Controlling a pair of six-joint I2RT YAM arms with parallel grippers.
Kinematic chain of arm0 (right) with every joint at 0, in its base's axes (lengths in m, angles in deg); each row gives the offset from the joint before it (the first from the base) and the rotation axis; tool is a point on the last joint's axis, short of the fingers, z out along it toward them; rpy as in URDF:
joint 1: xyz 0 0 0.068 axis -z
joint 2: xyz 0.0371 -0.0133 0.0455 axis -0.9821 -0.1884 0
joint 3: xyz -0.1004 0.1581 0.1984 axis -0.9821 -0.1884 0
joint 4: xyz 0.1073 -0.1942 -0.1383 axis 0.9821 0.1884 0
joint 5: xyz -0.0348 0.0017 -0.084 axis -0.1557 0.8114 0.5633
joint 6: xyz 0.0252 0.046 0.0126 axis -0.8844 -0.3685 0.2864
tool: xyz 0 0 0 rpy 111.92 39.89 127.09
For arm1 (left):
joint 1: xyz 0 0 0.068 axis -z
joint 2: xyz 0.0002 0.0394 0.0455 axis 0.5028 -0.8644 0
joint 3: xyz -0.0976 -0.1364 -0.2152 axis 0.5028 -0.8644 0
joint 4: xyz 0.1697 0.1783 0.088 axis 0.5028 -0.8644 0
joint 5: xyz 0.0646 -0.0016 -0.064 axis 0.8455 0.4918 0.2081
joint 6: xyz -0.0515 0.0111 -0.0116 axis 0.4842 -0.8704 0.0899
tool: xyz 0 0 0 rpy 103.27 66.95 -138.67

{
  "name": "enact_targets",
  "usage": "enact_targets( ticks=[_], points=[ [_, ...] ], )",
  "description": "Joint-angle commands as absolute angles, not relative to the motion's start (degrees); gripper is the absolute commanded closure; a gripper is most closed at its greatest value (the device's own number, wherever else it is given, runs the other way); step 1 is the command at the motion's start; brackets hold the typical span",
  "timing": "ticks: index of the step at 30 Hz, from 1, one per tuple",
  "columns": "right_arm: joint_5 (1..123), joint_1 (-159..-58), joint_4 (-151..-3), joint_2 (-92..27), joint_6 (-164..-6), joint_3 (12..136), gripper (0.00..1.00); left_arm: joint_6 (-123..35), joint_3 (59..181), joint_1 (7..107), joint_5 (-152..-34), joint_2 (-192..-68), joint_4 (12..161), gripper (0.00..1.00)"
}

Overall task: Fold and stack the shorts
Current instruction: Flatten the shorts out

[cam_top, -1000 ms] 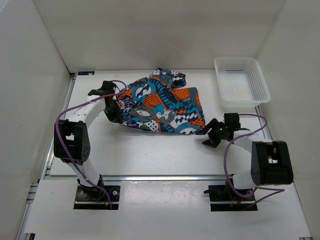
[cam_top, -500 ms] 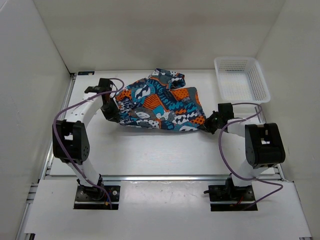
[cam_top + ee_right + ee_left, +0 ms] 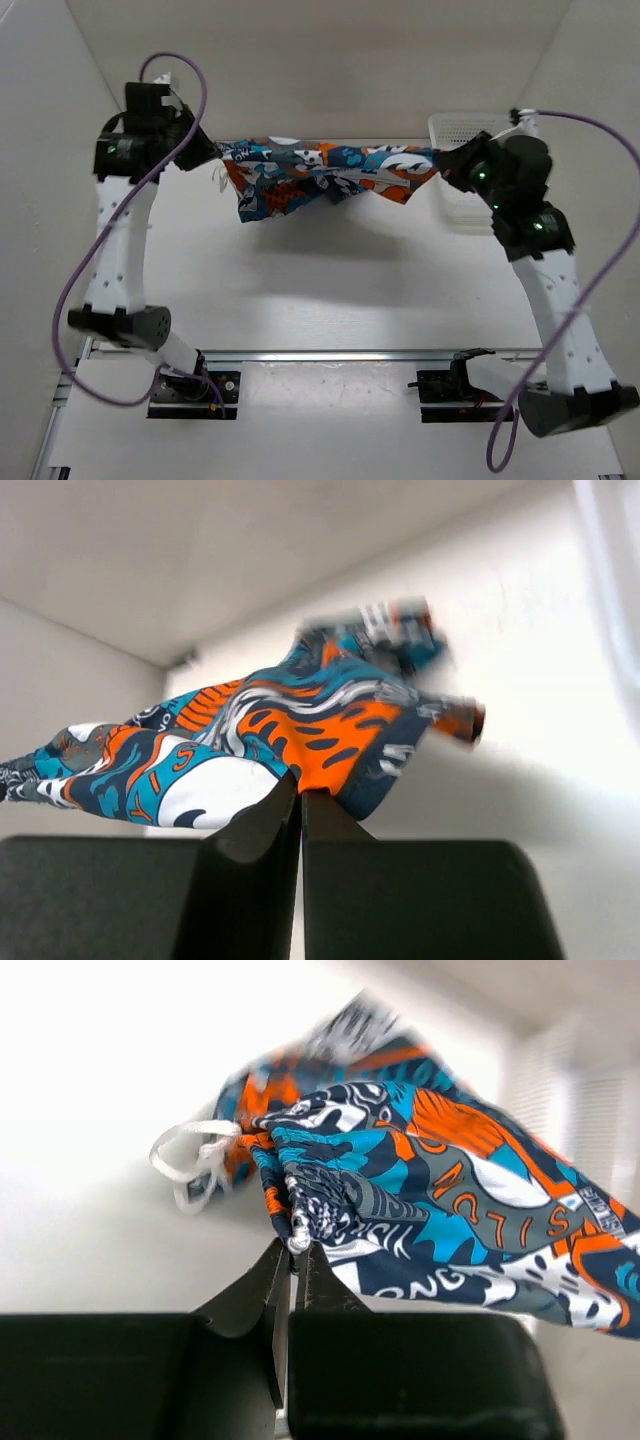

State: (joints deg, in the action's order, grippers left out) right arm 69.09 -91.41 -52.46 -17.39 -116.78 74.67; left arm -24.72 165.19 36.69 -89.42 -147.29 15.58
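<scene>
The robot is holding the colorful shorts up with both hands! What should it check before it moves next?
1. Left gripper shut on the shorts: ok.
2. Right gripper shut on the shorts: ok.
3. Shorts off the table, hanging between the grippers: ok.
4. Shorts spread smooth: not ok, they are bunched and sag near the left gripper.
5. Drawstring free of the left gripper's fingers: ok, it dangles beside the cloth.
6. Right arm clear of the basket: ok, the gripper is high above it.
</scene>
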Motion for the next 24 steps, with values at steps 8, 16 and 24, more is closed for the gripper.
enact_targets(
  ticks=[8,16,24],
  points=[
    [73.32,-91.53,-36.33,-5.70,-106.51,99.53,1.00,-23.99,172.10,40.38,-96.77,-124.30,13.65,0.90],
    [74.90,-91.53,-32.99,-2.79,-105.90,111.40,1.00,-21.25,179.84,40.38,-102.57,-119.45,10.92,0.90],
    [75.95,-91.53,-34.82,-8.31,-104.32,111.85,1.00,-19.50,175.05,40.38,-101.43,-120.15,11.17,0.90]
  ],
)
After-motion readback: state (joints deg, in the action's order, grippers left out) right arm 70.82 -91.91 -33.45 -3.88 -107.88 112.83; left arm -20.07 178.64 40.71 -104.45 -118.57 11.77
